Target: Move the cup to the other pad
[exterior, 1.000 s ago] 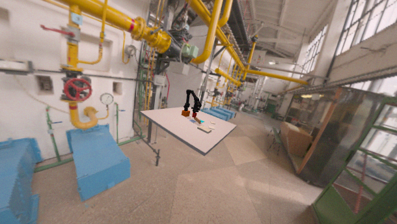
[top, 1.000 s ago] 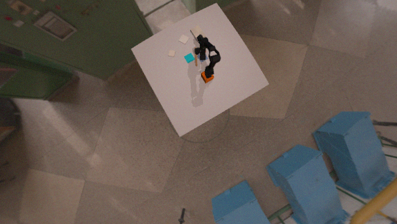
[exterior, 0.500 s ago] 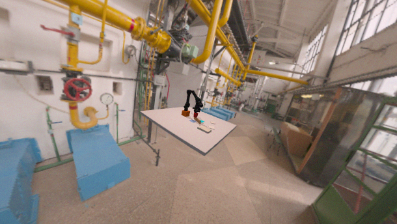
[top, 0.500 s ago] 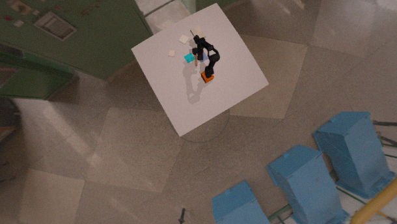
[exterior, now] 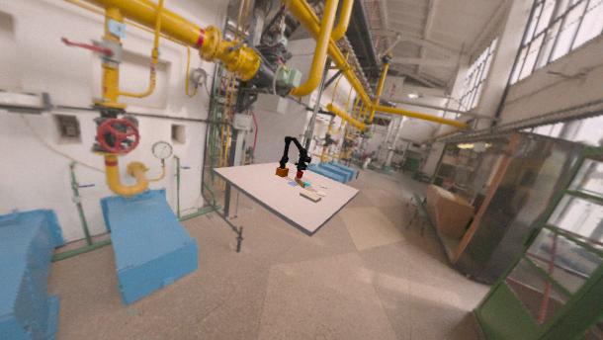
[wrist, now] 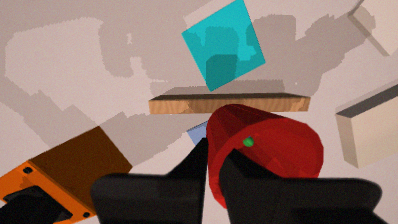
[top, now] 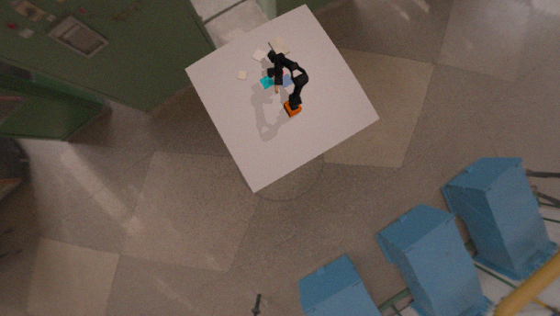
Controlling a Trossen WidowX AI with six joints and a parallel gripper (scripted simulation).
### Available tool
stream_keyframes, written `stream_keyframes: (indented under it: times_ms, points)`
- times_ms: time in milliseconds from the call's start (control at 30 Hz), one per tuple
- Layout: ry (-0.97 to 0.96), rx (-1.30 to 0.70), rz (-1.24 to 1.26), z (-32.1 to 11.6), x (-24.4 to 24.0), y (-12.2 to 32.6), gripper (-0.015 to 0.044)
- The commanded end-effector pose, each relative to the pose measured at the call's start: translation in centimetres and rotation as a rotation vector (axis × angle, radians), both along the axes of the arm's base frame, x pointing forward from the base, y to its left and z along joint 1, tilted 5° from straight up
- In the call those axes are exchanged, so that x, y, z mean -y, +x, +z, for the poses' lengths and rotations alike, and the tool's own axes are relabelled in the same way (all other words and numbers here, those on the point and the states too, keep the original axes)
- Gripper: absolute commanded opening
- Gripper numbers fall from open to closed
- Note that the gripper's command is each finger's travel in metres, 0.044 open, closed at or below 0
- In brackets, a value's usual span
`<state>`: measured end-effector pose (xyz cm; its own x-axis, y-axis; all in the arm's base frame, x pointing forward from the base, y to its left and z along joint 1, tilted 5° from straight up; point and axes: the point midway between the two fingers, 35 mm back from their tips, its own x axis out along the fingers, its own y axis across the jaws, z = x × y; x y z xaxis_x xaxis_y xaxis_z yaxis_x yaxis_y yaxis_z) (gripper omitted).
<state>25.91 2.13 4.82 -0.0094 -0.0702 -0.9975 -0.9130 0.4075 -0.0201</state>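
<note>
My gripper [wrist: 210, 142] is shut on the wall of the red cup [wrist: 300, 145] [exterior: 300, 174], one finger inside it and one outside. A green marble [wrist: 248, 142] shows inside; the rest of the inside is partly hidden. The cup hangs above the table, tilted in the wrist view, where its edge overlaps the wooden bar. The cyan pad [wrist: 227, 42] [top: 266, 83] [exterior: 306, 184] lies beyond the bar. The blue pad [wrist: 197, 132] [top: 287, 81] [exterior: 293, 184] lies on the near side, mostly hidden by the cup and fingers in the wrist view.
The wooden bar [wrist: 172, 106] [top: 276, 90] stands between the pads. A beige block [wrist: 375, 125] [top: 279, 45] [exterior: 310, 197] and smaller pale pieces [top: 259, 55] [top: 241, 74] lie toward one side of the table [top: 257, 161]. The orange arm base [top: 292, 109] [exterior: 282, 172] stands on the blue pad's side.
</note>
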Motion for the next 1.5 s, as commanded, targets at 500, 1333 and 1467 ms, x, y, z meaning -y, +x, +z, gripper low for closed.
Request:
stream_keyframes:
  times_ms: [500,1333,1467]
  points:
    - [0.008,0.003,-0.003,0.0,-4.3,1.7,0.0000]
    - [0.013,0.004,-0.003,-0.2,-9.5,3.5,0.0000]
    - [0.013,0.004,-0.003,-0.7,-9.4,3.6,0.0000]
